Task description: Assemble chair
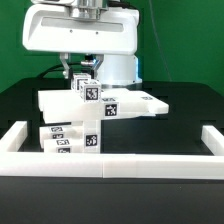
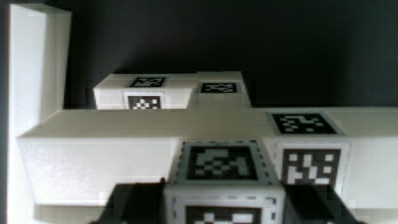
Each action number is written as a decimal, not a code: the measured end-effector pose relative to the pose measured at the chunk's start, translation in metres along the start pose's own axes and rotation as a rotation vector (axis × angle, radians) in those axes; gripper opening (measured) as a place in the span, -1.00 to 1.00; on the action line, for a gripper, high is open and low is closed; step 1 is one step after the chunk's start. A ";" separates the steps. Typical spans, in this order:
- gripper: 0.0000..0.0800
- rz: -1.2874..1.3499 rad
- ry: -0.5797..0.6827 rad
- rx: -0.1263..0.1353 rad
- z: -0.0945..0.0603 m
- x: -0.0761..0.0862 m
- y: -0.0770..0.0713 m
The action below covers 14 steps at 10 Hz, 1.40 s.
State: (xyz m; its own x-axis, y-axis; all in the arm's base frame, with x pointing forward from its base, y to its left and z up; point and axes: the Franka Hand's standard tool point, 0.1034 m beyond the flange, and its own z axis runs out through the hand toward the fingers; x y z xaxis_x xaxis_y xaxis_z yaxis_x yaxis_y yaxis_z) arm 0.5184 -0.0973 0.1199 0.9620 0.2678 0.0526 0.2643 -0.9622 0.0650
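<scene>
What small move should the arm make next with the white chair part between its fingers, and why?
Probably check the grip before any lift. In the wrist view the dark fingers stand on either side of a small tagged white block, but contact is not clearly visible. In the exterior view the gripper sits low over the stacked chair parts near the border rail, so lifting early might drop the block.
</scene>
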 end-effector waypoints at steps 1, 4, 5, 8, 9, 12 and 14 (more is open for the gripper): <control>-0.29 0.007 0.000 0.000 0.000 0.000 0.000; -0.29 0.102 0.000 0.001 0.000 0.000 0.000; -0.29 0.195 0.000 0.001 0.000 0.000 0.000; -0.28 0.480 0.001 0.003 0.000 -0.001 0.002; -0.28 0.616 0.002 0.010 0.000 -0.001 0.001; -0.28 0.892 0.004 0.019 0.001 0.000 0.002; -0.28 1.062 0.003 0.020 0.000 0.002 0.001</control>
State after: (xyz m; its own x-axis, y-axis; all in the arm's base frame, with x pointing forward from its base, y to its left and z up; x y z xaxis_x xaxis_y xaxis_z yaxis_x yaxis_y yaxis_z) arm 0.5202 -0.0977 0.1198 0.7000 -0.7101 0.0758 -0.7101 -0.7034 -0.0320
